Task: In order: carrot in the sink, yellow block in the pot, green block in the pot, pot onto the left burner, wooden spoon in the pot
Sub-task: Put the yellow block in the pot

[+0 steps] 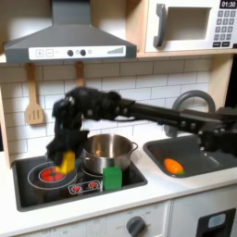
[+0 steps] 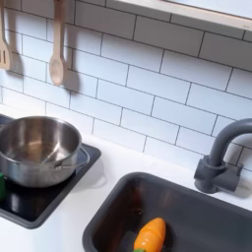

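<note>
Black gripper (image 1: pixel 65 157) at lower left of the first exterior view pinches the small bright yellow block (image 1: pixel 68 163) above the left burner; shiny round steel pot (image 1: pixel 108 151) sits just right, carrot already in sink.

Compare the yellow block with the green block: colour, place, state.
The yellow block is yellow, over the red-ringed burner at the gripper; it is gripped. The green block is green and rests free on the stovetop in front of the pot. Both are small blocks outside the pot.
</note>
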You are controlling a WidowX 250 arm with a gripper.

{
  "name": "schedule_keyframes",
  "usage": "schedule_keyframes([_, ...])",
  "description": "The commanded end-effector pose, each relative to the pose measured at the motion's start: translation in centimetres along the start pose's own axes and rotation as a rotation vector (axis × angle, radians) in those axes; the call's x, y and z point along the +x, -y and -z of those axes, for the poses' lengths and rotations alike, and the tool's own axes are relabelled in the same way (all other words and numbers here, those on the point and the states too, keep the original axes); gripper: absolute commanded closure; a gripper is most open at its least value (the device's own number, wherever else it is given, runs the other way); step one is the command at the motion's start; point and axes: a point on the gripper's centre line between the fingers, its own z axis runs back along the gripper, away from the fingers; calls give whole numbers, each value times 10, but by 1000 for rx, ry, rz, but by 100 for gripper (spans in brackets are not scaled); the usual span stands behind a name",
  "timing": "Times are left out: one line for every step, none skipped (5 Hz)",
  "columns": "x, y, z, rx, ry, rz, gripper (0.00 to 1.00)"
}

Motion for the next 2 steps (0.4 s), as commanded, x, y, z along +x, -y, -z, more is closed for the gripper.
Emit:
schedule_keyframes([18,41,-58,-14,134,85,100])
schedule_keyframes([18,69,-52,-26,98,177,100])
